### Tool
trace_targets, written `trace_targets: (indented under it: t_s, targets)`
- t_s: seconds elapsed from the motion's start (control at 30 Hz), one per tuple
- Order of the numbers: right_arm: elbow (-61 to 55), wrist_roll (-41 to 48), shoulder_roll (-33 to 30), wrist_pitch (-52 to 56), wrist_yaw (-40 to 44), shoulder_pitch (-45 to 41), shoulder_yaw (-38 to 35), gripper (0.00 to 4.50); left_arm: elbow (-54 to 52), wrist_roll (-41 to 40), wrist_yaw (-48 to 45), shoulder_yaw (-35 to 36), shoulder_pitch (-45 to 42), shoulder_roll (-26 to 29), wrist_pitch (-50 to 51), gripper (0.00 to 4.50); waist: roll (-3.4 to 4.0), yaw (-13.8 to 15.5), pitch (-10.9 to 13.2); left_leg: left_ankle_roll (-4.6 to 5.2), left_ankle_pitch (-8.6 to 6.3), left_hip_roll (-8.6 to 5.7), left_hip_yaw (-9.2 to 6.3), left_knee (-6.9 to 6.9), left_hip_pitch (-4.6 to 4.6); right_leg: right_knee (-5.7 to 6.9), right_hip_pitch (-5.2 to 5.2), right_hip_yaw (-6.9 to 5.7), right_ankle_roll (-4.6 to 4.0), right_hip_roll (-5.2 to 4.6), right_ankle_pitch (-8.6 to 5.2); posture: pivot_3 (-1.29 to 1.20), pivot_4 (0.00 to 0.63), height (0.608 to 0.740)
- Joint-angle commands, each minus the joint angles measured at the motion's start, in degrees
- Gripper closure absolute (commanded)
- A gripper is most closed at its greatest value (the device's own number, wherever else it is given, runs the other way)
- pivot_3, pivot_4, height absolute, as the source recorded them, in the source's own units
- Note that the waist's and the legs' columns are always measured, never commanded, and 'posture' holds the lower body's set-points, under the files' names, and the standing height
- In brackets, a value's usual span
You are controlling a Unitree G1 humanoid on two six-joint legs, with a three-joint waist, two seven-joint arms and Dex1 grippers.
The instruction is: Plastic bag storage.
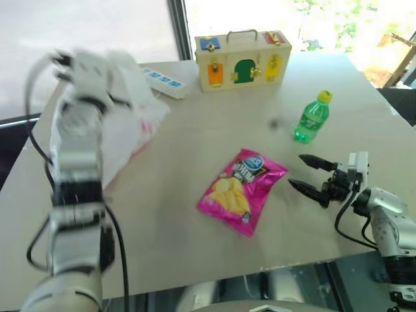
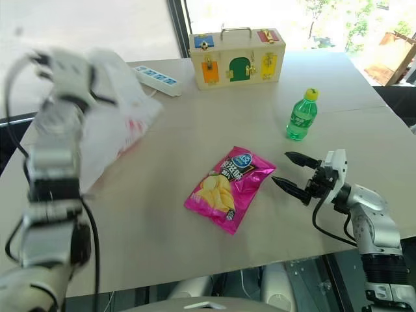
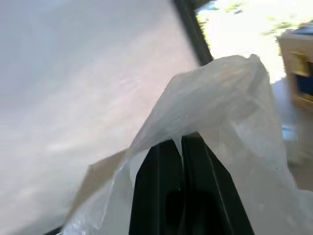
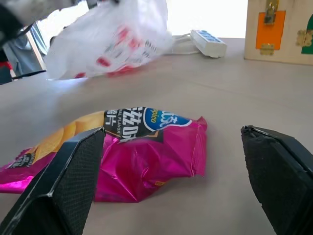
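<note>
Fig. Plastic bag storage, lift stage. L to R:

Left tool (image 3: pixel 182 142): fingers pressed together w/ a fold of the plastic bag (image 2: pixel 120 127) pinched between them, film draped over both fingers in the left wrist view. Left arm raised at the far-left of the surface (image 1: pixel 195 253), forearm upright, tool pointing fwd and somewhat upward. Bag hangs from the tool; its lower part w/ red print trails down to the surface near the far-left edge, just beside the white power strip (image 1: pixel 162 81).

Doing the step well (judgement): thin film slips easily, so keep the pinch firm and lift smoothly until the trailing part is off the surface; jerks could tear the film or pull it free. Only one fold is held, so the bag is likely to swing and billow; gathering it w/ the second tool before stowing should help. Watch the power strip so the trailing film does not drag it.

Centre: pink chips packet (image 1: pixel 242 190) lies flat, well apart from the bag; not part of the task. Far centre: wooden latch box (image 1: pixel 242 60). Right of centre: green bottle (image 1: pixel 312 118), upright.

Right tool (image 1: pixel 311 174): fingers spread wide, gripping nothing. Right arm low at the near-right, tool about level, pointing left toward the packet, near it but not touching
</note>
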Motion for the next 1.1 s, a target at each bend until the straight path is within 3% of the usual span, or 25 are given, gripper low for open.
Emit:
trace_targets:
  t_s: [0.03, 0.2, 0.33, 0.47, 0.57, 0.67, 0.73, 0.83, 0.93, 1.1]
  targets:
    - [-1.6, 0.5, 0.5, -0.8, -0.6, -0.9, -0.6, 0.00, 17.7, 3.9, 4.4, -3.0, -15.2, 1.0, -11.0, 4.44, 0.00, -0.2, 0.0, 0.02, -0.01, -0.08, 0.01, -0.03, 0.00, -0.05, 0.00, 0.00, 0.08, -0.09, 0.04, 0.00, 0.150, 0.740]
    - [-1.1, 0.1, 0.6, -1.6, -0.9, -1.2, -1.1, 0.00, 31.1, 7.4, -0.9, -8.4, -30.2, -5.3, -19.2, 4.44, 0.01, -0.1, 0.0, 0.19, -0.09, -0.47, -0.39, 0.21, -0.17, 0.00, -0.05, -0.36, 0.16, -0.33, 0.08, 0.00, 0.150, 0.740]
    - [-2.3, 0.2, 0.3, -1.6, -2.1, -0.2, -2.1, 0.00, 32.4, 6.9, -20.8, -12.0, -30.3, -11.9, -25.7, 4.44, 0.02, -0.3, 0.0, 0.19, -0.08, -0.54, -0.62, 0.39, -0.44, 0.00, -0.15, -0.63, 0.18, -0.39, 0.09, 0.00, 0.150, 0.740]
    - [-4.0, 0.4, 0.4, -1.3, -3.9, 0.9, -2.6, 0.00, 28.6, 8.3, -43.6, -18.6, -21.1, -12.1, -35.7, 4.44, 0.27, -2.1, -0.1, 0.19, -0.08, -0.52, -0.54, 0.32, -0.42, 0.03, -0.18, -0.64, 0.18, -0.41, 0.09, 0.00, 0.150, 0.740]
    - [-5.7, 1.6, 0.5, 0.8, -6.2, 1.4, -3.3, 0.00, 20.3, 2.4, -58.0, -18.4, -9.9, -9.0, -38.6, 4.44, 0.31, -4.1, -0.2, 0.19, -0.08, -0.51, -0.42, 0.26, -0.36, 0.62, -0.51, -0.43, 0.18, -0.47, 0.09, 0.00, 0.150, 0.740]
    - [-6.9, 3.0, -0.1, 4.0, -7.7, 1.2, -3.8, 0.00, 7.2, -3.4, -62.5, -15.8, 3.4, -4.7, -37.2, 4.44, 0.24, -5.1, -0.1, 0.17, -0.07, -0.51, -0.38, 0.35, -0.56, 0.88, -1.08, 0.14, 0.16, -0.52, 0.10, 0.00, 0.150, 0.740]
    - [-6.9, 2.9, 0.0, 4.4, -7.9, 0.7, -3.5, 0.00, 0.6, -5.8, -59.0, -13.2, 9.8, -3.7, -34.6, 4.44, 0.26, -5.0, -0.1, 0.17, -0.07, -0.51, -0.37, 0.32, -0.52, 0.87, -1.07, 0.19, 0.16, -0.53, 0.10, 0.00, 0.150, 0.740]
    - [-6.9, 2.8, 0.5, 5.2, -8.2, -0.8, -2.5, 0.00, -9.7, -9.2, -54.9, -10.5, 17.3, -4.3, -31.1, 3.59, 0.26, -4.0, -0.1, 0.17, -0.07, -0.53, -0.48, 0.33, -0.49, 0.82, -1.02, 0.15, 0.16, -0.50, 0.10, 0.00, 0.150, 0.740]
    - [-8.0, 4.0, 1.1, 7.2, -9.1, -1.8, -2.0, 0.00, -18.4, -12.6, -50.1, -7.4, 21.6, -5.7, -26.4, 2.27, 0.23, -2.4, -0.2, 0.17, -0.07, -0.61, -0.61, 0.49, -0.51, 0.75, -1.00, 0.07, 0.16, -0.32, 0.10, 0.00, 0.150, 0.740]
    - [-11.3, 9.0, 2.6, 16.7, -15.9, -2.3, -2.1, 0.00, -36.3, -19.2, -45.4, -2.8, 30.6, -4.6, -15.9, 0.03, 0.22, -2.1, -0.2, 0.17, -0.07, -0.62, -0.64, 0.58, -0.50, 0.78, -0.90, 0.11, 0.15, -0.34, 0.10, 0.00, 0.150, 0.740]
